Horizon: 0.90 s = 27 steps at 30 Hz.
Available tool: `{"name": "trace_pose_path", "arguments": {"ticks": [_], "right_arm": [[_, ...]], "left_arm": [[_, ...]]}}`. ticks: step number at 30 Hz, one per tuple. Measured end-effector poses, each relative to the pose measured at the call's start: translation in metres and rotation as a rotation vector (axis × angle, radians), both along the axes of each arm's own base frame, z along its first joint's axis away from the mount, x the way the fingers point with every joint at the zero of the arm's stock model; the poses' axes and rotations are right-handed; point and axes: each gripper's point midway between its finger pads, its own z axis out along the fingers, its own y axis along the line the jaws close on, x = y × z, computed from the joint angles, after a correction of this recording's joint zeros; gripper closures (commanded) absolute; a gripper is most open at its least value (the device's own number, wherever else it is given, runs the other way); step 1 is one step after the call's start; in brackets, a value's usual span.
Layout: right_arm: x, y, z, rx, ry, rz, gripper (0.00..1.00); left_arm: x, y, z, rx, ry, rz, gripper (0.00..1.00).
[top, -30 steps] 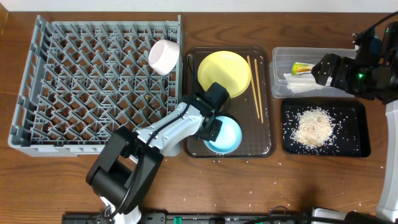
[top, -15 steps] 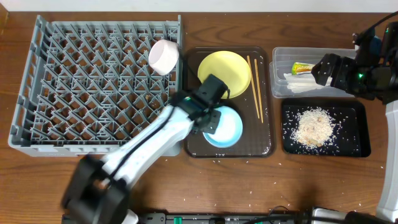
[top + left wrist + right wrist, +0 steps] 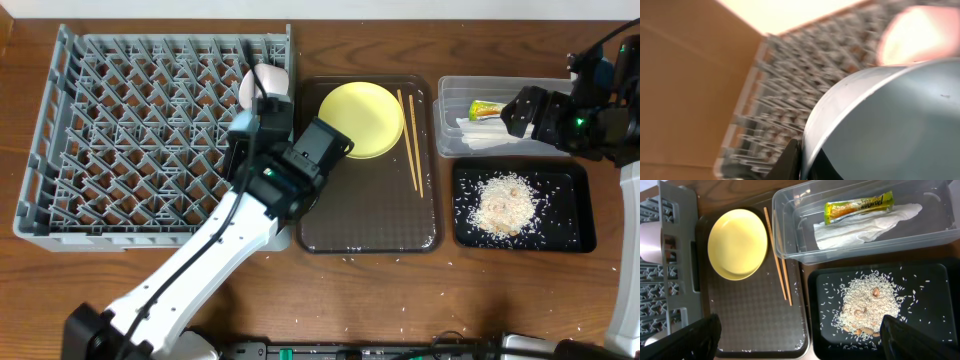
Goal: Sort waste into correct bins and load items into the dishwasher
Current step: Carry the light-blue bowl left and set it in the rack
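Waste looks sorted. The wrapper (image 3: pixel 858 205) and paper (image 3: pixel 865 225) lie in the clear tub (image 3: pixel 447 92) at upper right. The rice (image 3: pixel 503 204) is piled in the black tray (image 3: pixel 575 240) below it, with a few stray grains around the pile.

Loading is about half done. The cup (image 3: pixel 265 86) sits in the rack (image 3: pixel 120 130), at its upper right corner. The left gripper (image 3: pixel 260 130) is at the rack's right edge, just below the cup, with its jaws closed on the rim of the blue bowl (image 3: pixel 890 125). The bowl fills the left wrist view (hidden under the arm from overhead) and is not yet set among the pegs.

To do:
- The plate (image 3: pixel 362 120) lies flat on the brown tray (image 3: pixel 370 220), centre frame.
- The chopsticks (image 3: pixel 411 140) lie along the plate's right side on the same tray.

The right gripper (image 3: pixel 800 330) hovers over the tub, jaws wide and empty.
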Motion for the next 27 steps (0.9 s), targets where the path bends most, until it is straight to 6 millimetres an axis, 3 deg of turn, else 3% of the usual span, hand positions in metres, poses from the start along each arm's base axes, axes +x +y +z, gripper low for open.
{"name": "trace_pose_path", "arguments": {"ticks": [5,11,27], "right_arm": [[0.000,0.000,0.000,0.000,0.000,0.000,0.01],[0.000,0.000,0.000,0.000,0.000,0.000,0.01],[0.000,0.000,0.000,0.000,0.000,0.000,0.01]], "left_arm": [[0.008,0.022,-0.005,0.213,-0.060,0.124,0.93],[0.018,0.032,-0.016,0.401,-0.118,0.202,0.93],[0.030,0.039,-0.045,0.451,-0.161,0.255,0.93]]}}
